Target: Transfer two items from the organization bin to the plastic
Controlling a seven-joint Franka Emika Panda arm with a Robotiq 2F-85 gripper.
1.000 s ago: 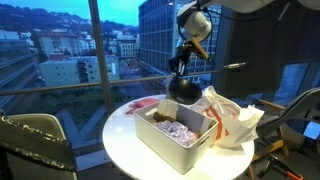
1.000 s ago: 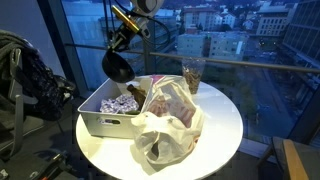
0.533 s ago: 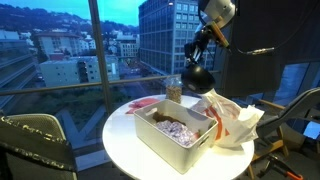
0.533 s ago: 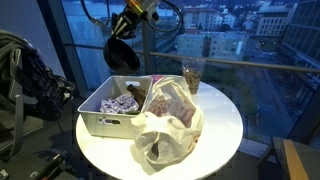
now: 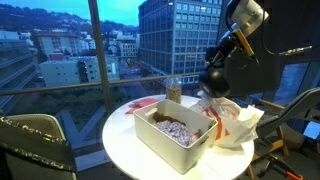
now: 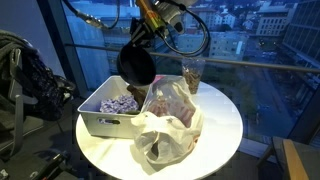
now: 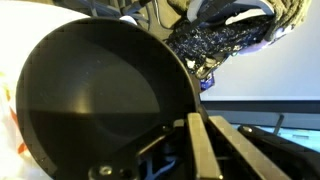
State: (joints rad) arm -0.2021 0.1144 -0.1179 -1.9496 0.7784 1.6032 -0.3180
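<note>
My gripper (image 5: 221, 58) is shut on the rim of a black round pan (image 5: 214, 80) and holds it in the air above the crumpled clear plastic (image 5: 236, 124), past the end of the white organization bin (image 5: 172, 146). In an exterior view the gripper (image 6: 150, 40) and the pan (image 6: 137, 66) hang over the edge between the bin (image 6: 104, 125) and the plastic (image 6: 165, 138). In the wrist view the pan (image 7: 95, 100) fills the left side, with my closed fingers (image 7: 200, 140) on its rim. Several mixed items (image 5: 178, 128) lie in the bin.
A round white table (image 5: 125, 145) carries everything. A glass jar (image 6: 191, 75) stands at its window side, also seen in an exterior view (image 5: 173, 90). A black bag on a chair (image 6: 25, 75) is beside the table. Window glass and a railing stand close behind.
My gripper has carried the black pan sideways from above the bin's end to over the plastic, staying raised. The bin and plastic have not moved.
</note>
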